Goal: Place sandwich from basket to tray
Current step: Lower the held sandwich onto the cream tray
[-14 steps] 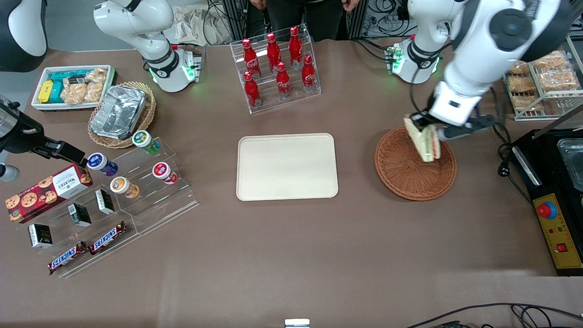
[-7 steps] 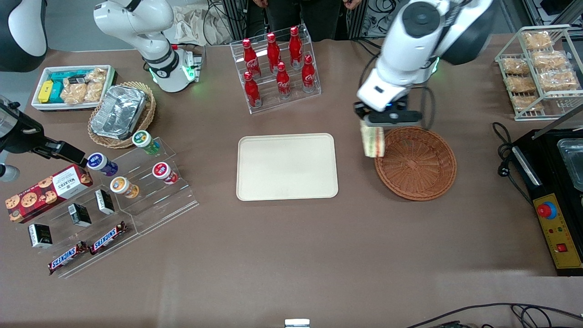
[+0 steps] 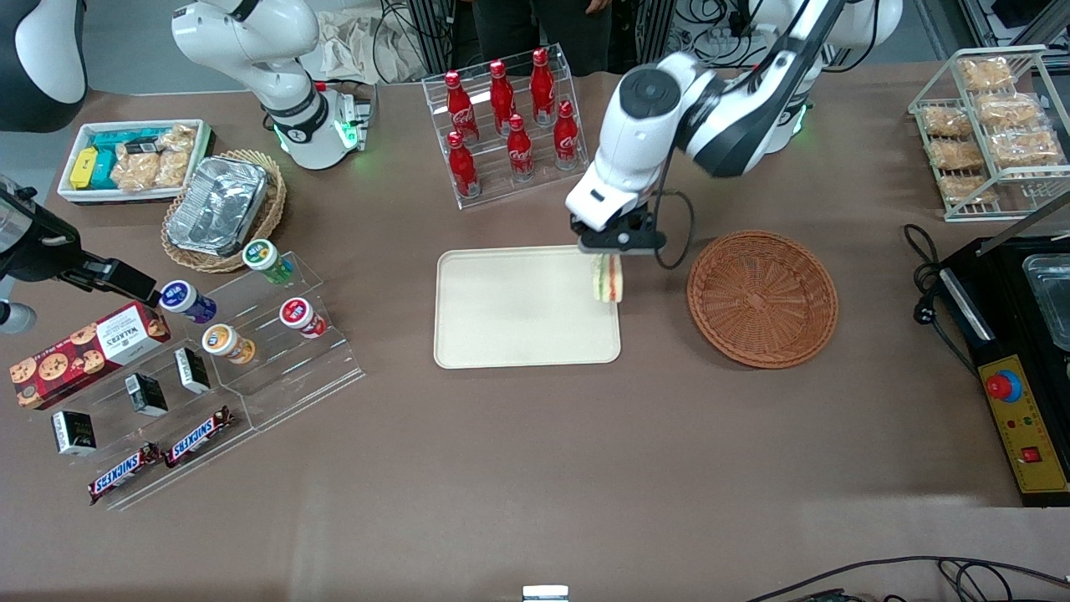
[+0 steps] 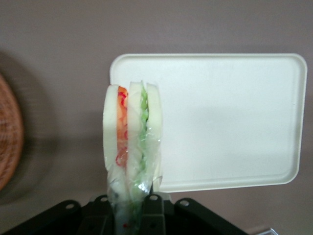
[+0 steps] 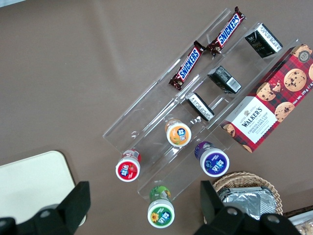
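Note:
My left gripper [image 3: 608, 251] is shut on the sandwich [image 3: 606, 279], a plastic-wrapped white bread wedge with green and red filling. It hangs in the air over the edge of the cream-beige tray [image 3: 510, 334] nearest the basket. The reddish-brown wicker basket [image 3: 762, 298] sits empty beside the tray, toward the working arm's end. In the left wrist view the sandwich [image 4: 131, 142] hangs from the gripper [image 4: 131, 215] over the tray's [image 4: 234, 122] corner, and a piece of the basket [image 4: 9, 137] shows at the frame's edge.
A clear rack of red cola bottles [image 3: 506, 121] stands farther from the front camera than the tray. A tan basket with a foil container [image 3: 219, 206], a white snack box [image 3: 129, 159] and a clear stand with cups and bars [image 3: 217, 368] lie toward the parked arm's end. A wire rack [image 3: 991, 130] and a black machine [image 3: 1024, 359] lie toward the working arm's.
The left gripper has carried the sandwich down from above the basket and sideways to the tray's edge. The basket is now empty.

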You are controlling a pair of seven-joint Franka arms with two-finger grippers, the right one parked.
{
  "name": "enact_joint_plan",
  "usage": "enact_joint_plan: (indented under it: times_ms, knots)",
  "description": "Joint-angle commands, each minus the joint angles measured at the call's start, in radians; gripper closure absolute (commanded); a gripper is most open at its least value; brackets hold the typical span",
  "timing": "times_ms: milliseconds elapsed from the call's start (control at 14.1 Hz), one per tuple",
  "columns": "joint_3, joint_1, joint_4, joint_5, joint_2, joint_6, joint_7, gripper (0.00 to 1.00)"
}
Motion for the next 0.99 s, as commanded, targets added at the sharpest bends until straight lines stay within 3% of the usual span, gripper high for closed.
enact_joint_plan:
  times_ms: [0, 354, 637, 850, 920]
  knots:
    - [0.013, -0.032, 0.024, 0.084, 0.107, 0.074, -0.053, 1.00]
    - [0.016, -0.050, 0.027, 0.124, 0.238, 0.192, -0.075, 1.00]
    - [0.080, -0.104, 0.024, 0.231, 0.299, 0.255, -0.164, 1.00]
    - [0.082, -0.104, 0.019, 0.235, 0.310, 0.258, -0.164, 1.00]
    - [0.083, -0.104, 0.018, 0.236, 0.316, 0.258, -0.162, 0.76]
